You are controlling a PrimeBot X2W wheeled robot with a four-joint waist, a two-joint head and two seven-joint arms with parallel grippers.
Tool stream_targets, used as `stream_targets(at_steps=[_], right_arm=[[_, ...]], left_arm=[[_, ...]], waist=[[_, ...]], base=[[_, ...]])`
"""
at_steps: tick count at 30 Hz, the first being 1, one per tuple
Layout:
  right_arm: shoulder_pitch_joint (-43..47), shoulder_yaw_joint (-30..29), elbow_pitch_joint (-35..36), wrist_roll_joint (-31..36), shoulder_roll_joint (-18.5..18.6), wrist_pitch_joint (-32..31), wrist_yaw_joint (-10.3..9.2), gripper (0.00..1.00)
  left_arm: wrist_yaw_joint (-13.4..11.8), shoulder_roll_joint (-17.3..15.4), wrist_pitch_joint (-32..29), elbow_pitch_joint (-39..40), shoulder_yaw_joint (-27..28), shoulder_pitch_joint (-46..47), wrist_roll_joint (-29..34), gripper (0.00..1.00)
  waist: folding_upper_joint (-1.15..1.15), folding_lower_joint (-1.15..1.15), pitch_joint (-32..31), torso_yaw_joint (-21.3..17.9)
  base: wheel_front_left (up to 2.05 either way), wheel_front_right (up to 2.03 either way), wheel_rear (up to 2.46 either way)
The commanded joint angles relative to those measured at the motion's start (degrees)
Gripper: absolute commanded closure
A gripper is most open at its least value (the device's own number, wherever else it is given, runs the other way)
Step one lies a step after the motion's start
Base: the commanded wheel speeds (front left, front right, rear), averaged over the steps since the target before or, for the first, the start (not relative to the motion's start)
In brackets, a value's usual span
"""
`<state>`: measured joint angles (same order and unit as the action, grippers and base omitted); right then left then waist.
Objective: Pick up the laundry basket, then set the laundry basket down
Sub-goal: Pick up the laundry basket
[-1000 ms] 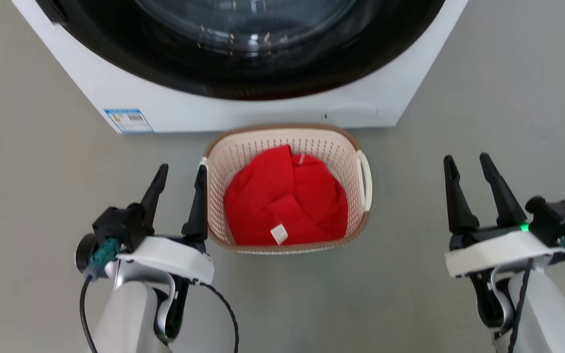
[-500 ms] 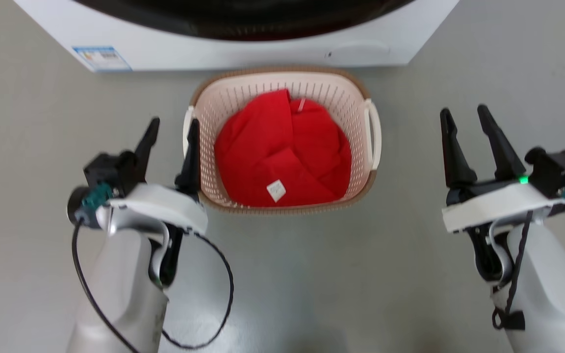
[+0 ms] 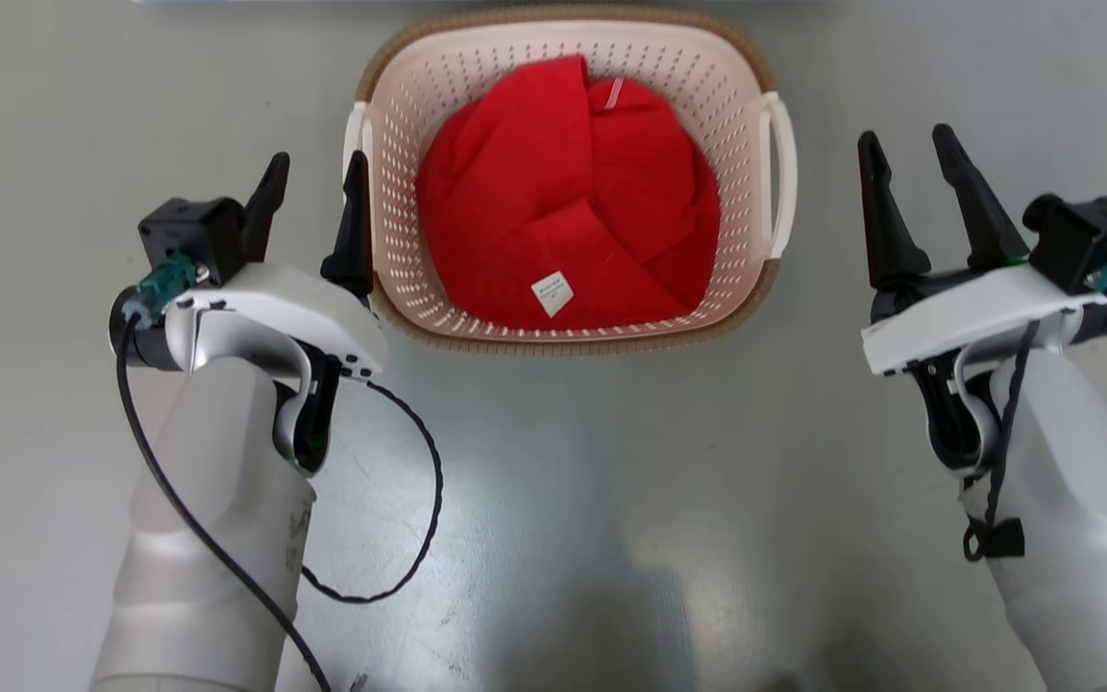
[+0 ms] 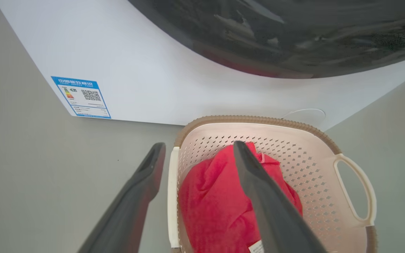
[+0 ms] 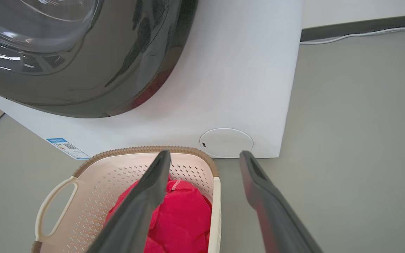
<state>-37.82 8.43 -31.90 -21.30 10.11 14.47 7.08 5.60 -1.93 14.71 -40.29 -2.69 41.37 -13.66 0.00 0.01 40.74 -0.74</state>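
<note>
Item: cream perforated plastic basket (image 3: 563,344) w/ brown rim, red cloth (image 3: 563,192) inside; top centre of frame. My L gripper (image 3: 318,163) wide by left handle (image 3: 352,120); R gripper (image 3: 904,139) wide, apart. Step: pre-grasp. Next: close in on both handles.

We see the laundry basket (image 3: 741,125) in cream-white, its walls dotted with even rows of small holes, its rim (image 3: 563,346) a brown woven-look band and its loop handles (image 3: 784,173) white. The cloth (image 3: 563,173) in it is bright red, with a small white tag (image 3: 552,291). The floor (image 3: 563,538) is plain grey with a pale sheen. We find the left claw (image 3: 319,159) and right claw (image 3: 904,135) black, on white wrist covers (image 3: 957,312) with teal plugs (image 3: 161,281). The washing machine (image 4: 153,70) is white, its door (image 4: 294,35) glossy black, its label (image 4: 81,97) blue and white.
</note>
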Motion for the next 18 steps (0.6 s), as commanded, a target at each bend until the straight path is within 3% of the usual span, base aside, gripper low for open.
stream_targets(at_steps=[1, 18], right_arm=[[-0.3, 1.4, 0.3, -0.6, -0.2, 0.5, 0.41, 0.0], [-9.7, 4.2, -11.3, -2.2, -1.5, 0.5, 0.41, 0.0]], left_arm=[[0.3, -1.3, 0.3, -0.5, 1.5, 1.1, 0.3, 0.0], [0.9, -2.3, 0.3, -13.5, 1.4, 11.0, 1.2, 0.0]], waist=[[0.0, 0.0, 1.2, 0.3], [0.0, 0.0, 8.3, 0.3]], base=[[0.0, 0.0, 0.0], [0.0, 0.0, 0.0]])
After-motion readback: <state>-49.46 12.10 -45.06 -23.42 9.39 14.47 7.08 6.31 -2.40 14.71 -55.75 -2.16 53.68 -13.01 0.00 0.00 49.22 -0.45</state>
